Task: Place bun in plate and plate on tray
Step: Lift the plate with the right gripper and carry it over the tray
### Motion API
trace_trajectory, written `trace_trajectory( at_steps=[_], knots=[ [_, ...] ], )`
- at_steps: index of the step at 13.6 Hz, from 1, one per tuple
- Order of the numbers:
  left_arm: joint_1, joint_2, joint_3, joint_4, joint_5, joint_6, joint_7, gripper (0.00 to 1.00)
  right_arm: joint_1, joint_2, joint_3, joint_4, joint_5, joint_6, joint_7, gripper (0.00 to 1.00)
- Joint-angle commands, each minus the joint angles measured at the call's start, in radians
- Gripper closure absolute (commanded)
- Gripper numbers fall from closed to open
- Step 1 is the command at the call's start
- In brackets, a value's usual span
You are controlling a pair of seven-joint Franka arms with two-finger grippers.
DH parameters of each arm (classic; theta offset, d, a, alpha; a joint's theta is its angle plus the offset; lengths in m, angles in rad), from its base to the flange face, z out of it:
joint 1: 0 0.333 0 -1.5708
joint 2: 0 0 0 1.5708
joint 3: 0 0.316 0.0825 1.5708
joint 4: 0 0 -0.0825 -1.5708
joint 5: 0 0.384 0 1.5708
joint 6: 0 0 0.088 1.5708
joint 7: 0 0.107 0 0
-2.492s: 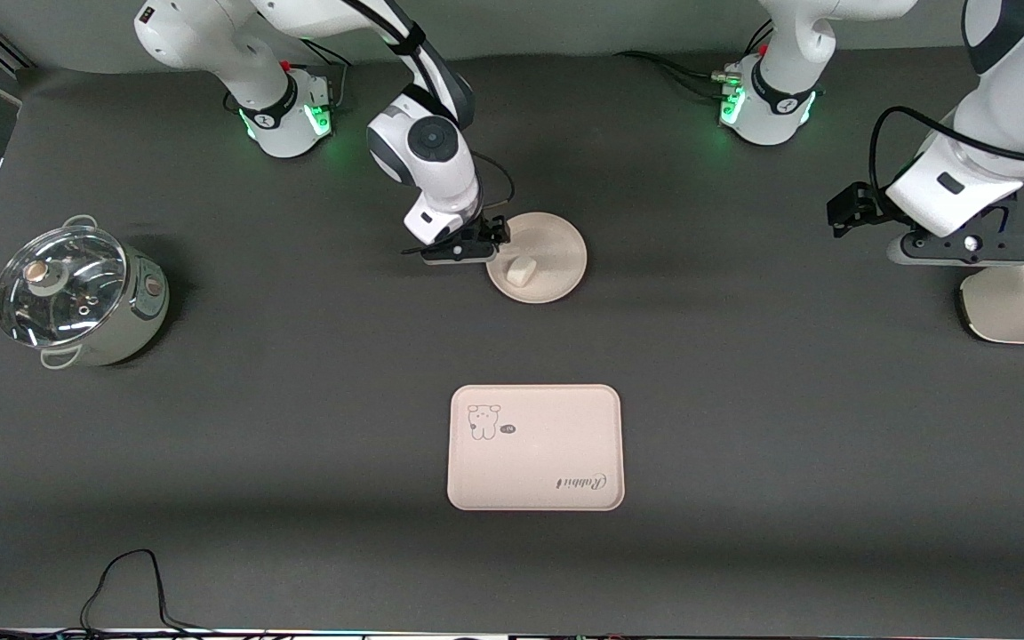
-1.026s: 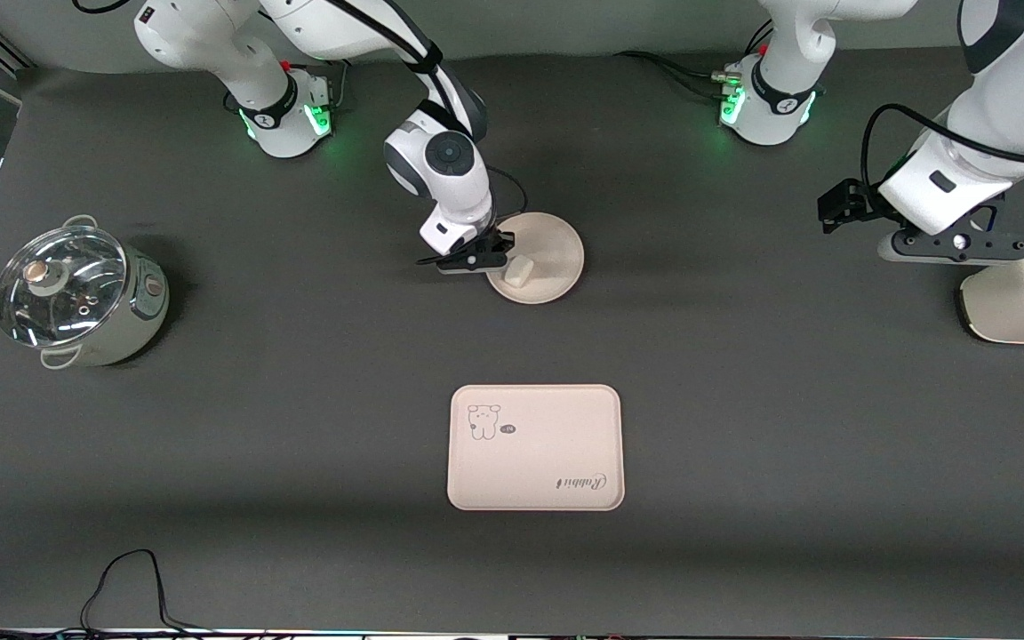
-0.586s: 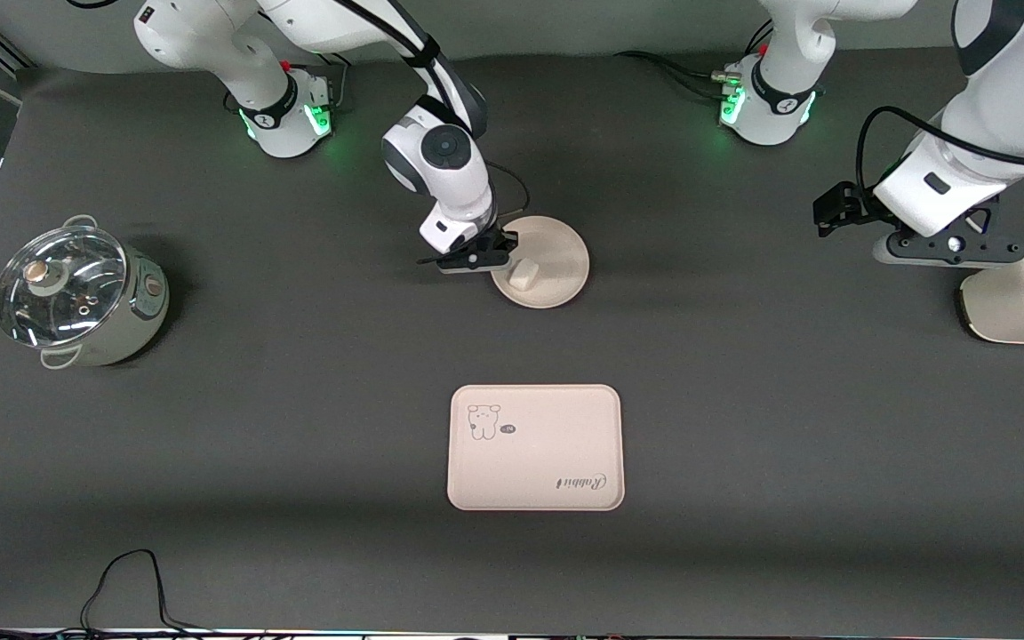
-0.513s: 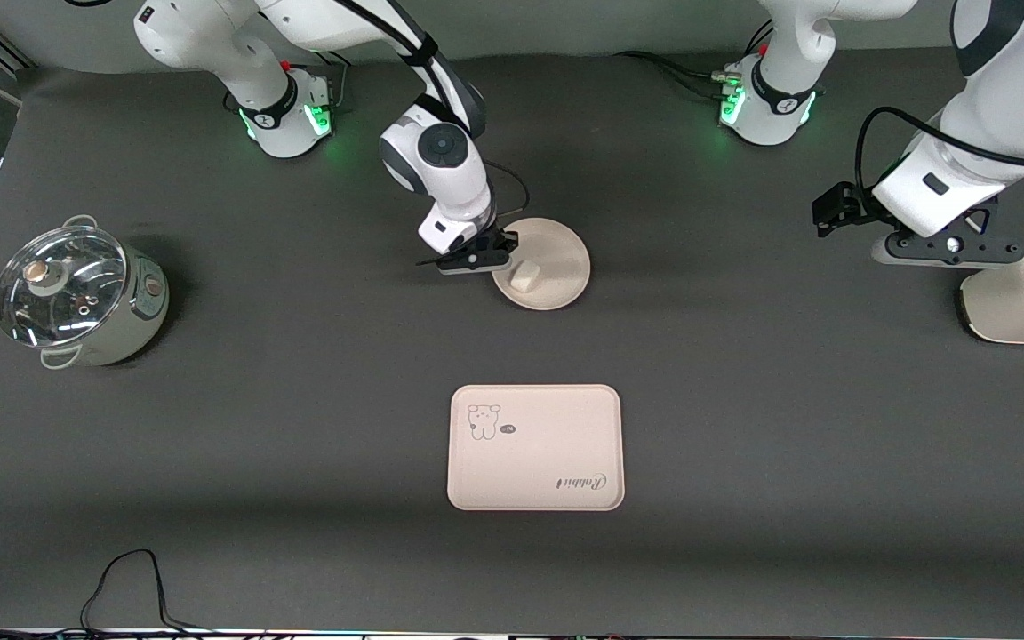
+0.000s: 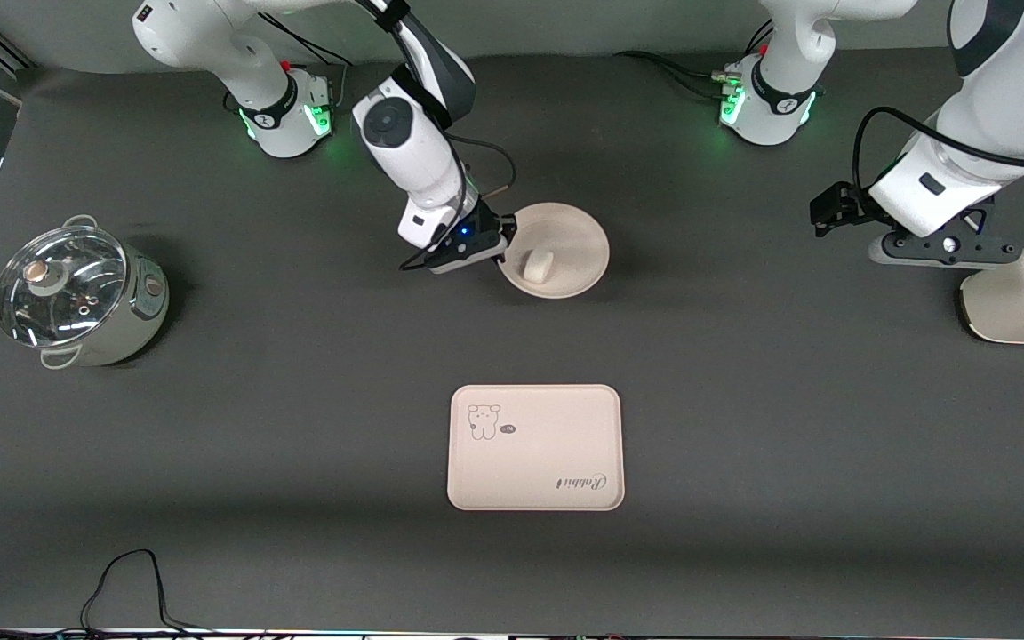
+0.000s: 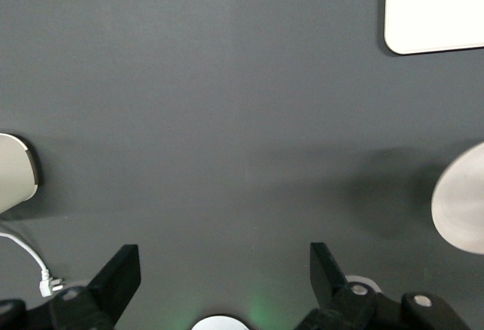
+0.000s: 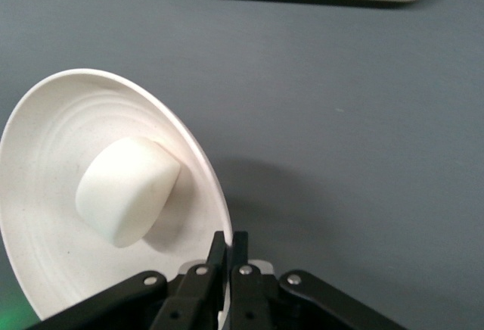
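Since the earlier front frames the plate (image 5: 554, 251) has come up off the counter (image 5: 743, 427) and sits larger and slightly tilted in view, carried by the right gripper (image 5: 501, 246), whose wrist has swung up toward its base.

Right jaws are shut on the plate rim at the edge toward the right arm's end of the counter; the right wrist view confirms the pinch on the rim. The bun (image 5: 537, 264) lies in the plate, off centre, close to the held edge.

The tray (image 5: 536, 447) rests near the counter's front edge, directly below the plate in the front view and well apart from it.

Risk: a single-edge pinch leaves the plate cantilevered. Any further tilt or a sharp move could roll the bun out or let the rim slip.

The left gripper (image 5: 952, 251), jaws open and empty, waits over bare counter beside the white appliance (image 5: 1023, 302) at the left arm's end. A lidded pot (image 5: 76, 293) stands at the right arm's end. Neither blocks the path to the tray.
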State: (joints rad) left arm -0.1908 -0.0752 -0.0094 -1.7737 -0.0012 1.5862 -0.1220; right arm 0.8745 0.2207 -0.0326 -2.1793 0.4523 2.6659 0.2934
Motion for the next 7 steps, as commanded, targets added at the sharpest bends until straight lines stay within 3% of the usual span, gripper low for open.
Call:
trace_trajectory(
  at_steps=[1,4,7],
  knots=[
    [-0.010,-0.008,0.005,-0.012,-0.006,0.018,-0.018,0.00,-0.008,-0.041,0.005,-0.025,0.143,-0.003,-0.148,1.00],
    [-0.009,-0.011,0.006,-0.012,-0.006,0.014,-0.016,0.00,-0.086,0.092,0.002,0.109,0.141,-0.006,-0.151,1.00],
    [-0.009,-0.011,0.006,-0.012,-0.006,0.014,-0.016,0.00,-0.188,0.274,-0.019,0.409,0.132,-0.154,-0.145,1.00]
  ],
)
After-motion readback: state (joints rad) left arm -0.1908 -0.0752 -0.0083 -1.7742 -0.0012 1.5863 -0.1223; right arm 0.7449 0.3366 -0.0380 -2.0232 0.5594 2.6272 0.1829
